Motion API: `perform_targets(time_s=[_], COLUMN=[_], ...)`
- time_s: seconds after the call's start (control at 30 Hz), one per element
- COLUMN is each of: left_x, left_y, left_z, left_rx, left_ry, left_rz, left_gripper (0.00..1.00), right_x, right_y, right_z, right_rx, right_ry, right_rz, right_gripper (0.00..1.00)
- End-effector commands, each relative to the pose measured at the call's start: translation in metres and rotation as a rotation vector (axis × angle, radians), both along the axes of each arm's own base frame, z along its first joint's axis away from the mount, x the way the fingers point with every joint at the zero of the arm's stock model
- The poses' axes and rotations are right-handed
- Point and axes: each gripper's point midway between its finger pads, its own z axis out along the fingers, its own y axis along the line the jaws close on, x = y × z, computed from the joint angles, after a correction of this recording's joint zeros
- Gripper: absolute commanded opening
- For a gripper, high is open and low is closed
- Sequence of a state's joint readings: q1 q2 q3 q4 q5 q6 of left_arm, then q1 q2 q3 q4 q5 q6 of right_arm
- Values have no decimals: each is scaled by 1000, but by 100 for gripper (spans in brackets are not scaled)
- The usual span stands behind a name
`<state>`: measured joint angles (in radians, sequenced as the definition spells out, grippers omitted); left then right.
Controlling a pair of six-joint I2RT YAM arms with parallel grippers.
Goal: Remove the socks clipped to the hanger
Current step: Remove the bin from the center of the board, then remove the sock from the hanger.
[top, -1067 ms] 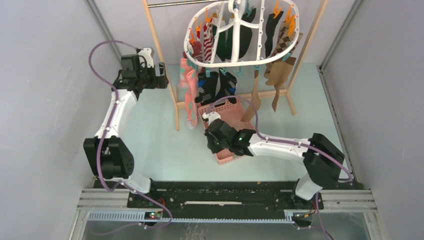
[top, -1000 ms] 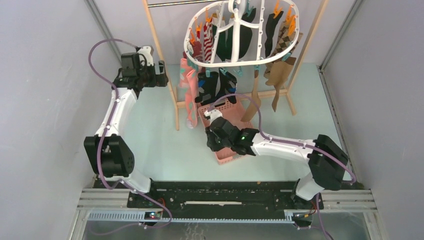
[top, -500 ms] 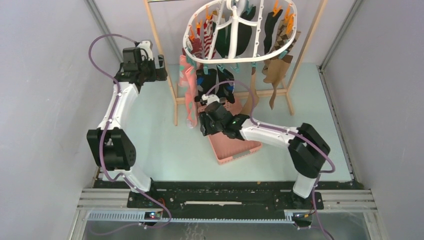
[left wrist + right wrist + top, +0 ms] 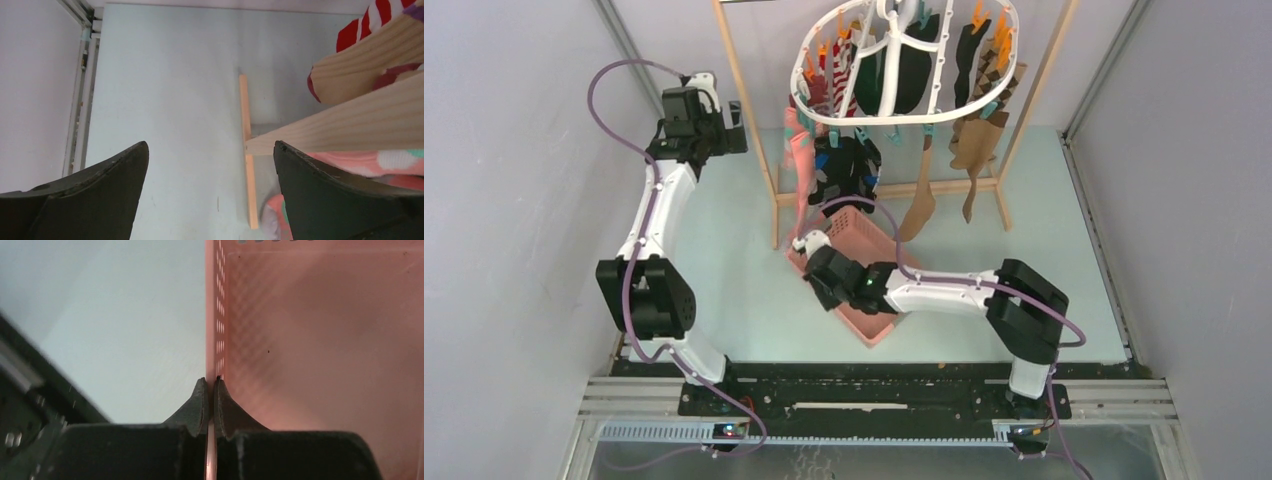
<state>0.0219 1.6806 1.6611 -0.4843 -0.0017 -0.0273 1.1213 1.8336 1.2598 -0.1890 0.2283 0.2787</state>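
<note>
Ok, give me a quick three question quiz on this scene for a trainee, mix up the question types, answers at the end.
1. True or false: the left arm's fingers are closed around a sock.
2. Multiple choice: what do the right arm's fingers pinch?
A) a pink sock
B) the wall of the pink basket
C) the wooden rack post
3. Fill in: the socks are still clipped to the white ____.

Key:
1. False, they stand wide open with nothing between them.
2. B.
3. hanger.
</note>
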Motion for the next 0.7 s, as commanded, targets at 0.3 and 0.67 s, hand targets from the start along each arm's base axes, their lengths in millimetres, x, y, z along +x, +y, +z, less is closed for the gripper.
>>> perform_targets(time_s=[0.3,0.67], left_x=[-124,-185], left_y=[-3,-41], left_z=[-16,-14], left_rx=[24,-30], left_ry=[102,137], left_rz=[-193,-408], left_gripper=[100,100], right_x=[-118,-53], right_y=[-27,-44], right_z=[9,115], right_rx=[-79,194], right_ry=[50,-68], right_rz=[552,281], right_gripper=[0,100])
